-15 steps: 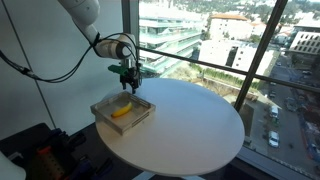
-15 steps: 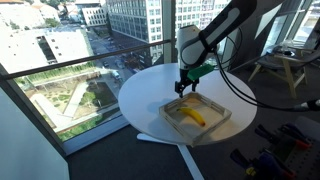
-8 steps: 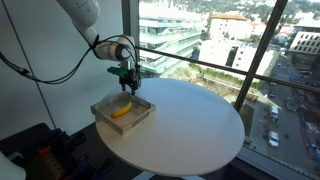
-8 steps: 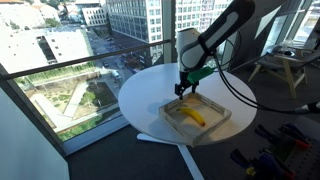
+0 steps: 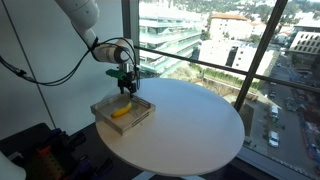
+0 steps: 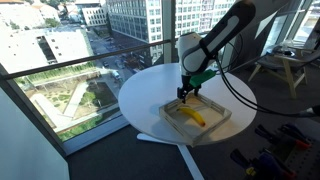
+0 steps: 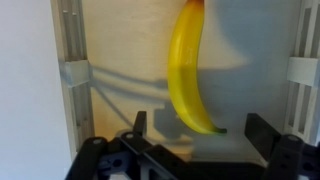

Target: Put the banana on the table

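A small curved yellow banana [image 5: 121, 110] [image 6: 192, 116] lies in a shallow greyish tray [image 5: 103, 115] [image 6: 168, 121] on the round white table [image 5: 190, 130] [image 6: 140, 92]. My gripper [image 5: 126, 88] [image 6: 186, 93] hangs open just above the tray, over the banana's end. In the wrist view the banana [image 7: 188, 70] runs up the picture, its tip between my spread fingers [image 7: 265, 133], and my gripper [image 7: 200, 135] holds nothing.
The tray's low walls [image 7: 70, 70] stand on both sides of the banana. Tall windows and a railing [image 5: 200, 62] run behind the table. A chair or stand [image 6: 283, 68] is at the back. White tabletop extends beyond the tray.
The gripper has come down slightly toward the tray and the banana. The banana and tray have not moved.
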Robot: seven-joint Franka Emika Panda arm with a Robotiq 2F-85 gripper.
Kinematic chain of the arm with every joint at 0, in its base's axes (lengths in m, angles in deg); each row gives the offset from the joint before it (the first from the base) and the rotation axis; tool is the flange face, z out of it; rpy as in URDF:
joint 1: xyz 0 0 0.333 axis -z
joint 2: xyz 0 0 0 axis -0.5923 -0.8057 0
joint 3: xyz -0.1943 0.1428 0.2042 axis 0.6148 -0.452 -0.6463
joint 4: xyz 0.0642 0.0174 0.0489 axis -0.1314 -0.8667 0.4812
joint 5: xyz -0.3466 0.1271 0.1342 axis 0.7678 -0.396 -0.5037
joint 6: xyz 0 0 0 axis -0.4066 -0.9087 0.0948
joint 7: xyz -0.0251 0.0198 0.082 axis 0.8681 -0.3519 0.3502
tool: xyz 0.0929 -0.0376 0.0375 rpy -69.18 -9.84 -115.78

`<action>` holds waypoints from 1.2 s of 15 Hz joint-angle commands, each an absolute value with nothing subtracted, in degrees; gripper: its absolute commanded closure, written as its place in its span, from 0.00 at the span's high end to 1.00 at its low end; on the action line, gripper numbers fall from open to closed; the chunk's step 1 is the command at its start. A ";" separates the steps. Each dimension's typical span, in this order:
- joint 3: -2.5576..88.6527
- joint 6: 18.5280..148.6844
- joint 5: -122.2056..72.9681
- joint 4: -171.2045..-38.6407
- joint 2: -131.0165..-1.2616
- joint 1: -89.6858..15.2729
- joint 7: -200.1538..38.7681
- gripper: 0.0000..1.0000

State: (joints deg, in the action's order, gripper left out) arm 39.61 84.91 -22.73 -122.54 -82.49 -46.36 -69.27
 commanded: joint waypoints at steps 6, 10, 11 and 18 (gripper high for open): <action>39.94 84.73 -22.71 -123.11 -82.53 -46.31 -69.29 1.00; 39.94 84.73 -22.71 -123.11 -82.53 -46.31 -69.29 1.00; 39.94 84.73 -22.71 -123.11 -82.53 -46.31 -69.29 1.00; 39.95 84.79 -22.67 -123.09 -82.66 -46.33 -69.32 1.00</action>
